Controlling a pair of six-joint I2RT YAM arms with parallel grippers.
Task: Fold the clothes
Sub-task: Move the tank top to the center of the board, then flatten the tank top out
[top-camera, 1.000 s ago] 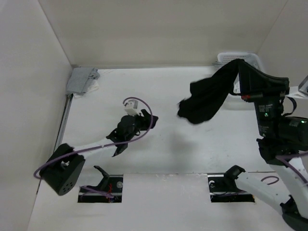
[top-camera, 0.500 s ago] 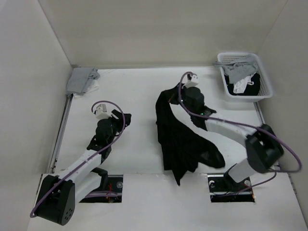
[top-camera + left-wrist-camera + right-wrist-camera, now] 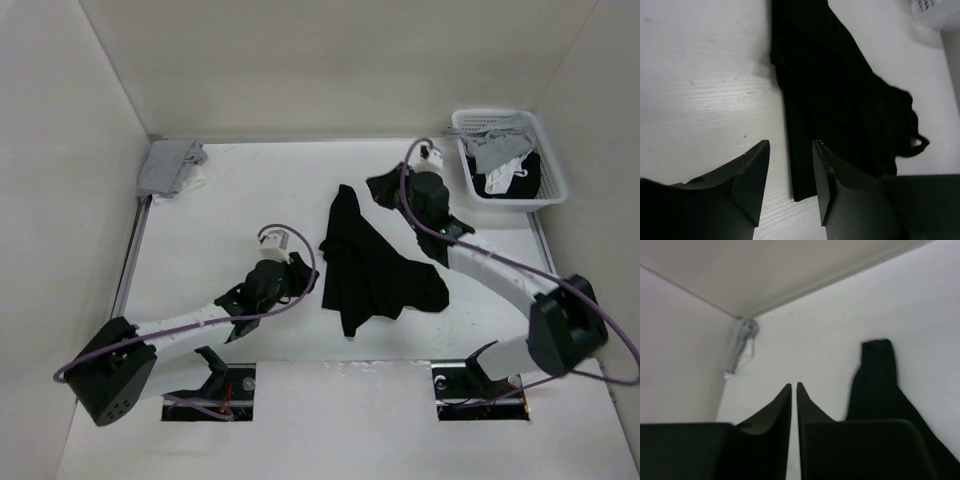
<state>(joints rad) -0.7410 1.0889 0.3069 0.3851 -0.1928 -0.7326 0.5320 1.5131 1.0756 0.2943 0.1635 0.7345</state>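
Note:
The clothes, a black long-sleeved shirt [image 3: 375, 275], lie crumpled in the middle of the white table. My left gripper [image 3: 305, 278] sits low at the shirt's left edge. In the left wrist view it [image 3: 791, 144] is open, and the shirt's [image 3: 840, 100] lower left corner lies between its fingers, ungripped. My right gripper [image 3: 380, 188] hovers to the right of the shirt's far end, pointing toward the far left corner. Its jaws [image 3: 794, 385] stand a narrow slit apart with nothing between them, and the shirt [image 3: 875, 380] shows to their right.
A grey folded cloth bundle [image 3: 170, 165] [image 3: 740, 342] lies in the far left corner. A white plastic basket [image 3: 548, 170] [image 3: 935, 10] with grey and white garments stands at the far right. Walls close in the table on three sides.
The right arm swung the shirt from the basket side to the table's middle, let go and pulled back. The left arm moved to the shirt's left edge and its jaws narrowed.

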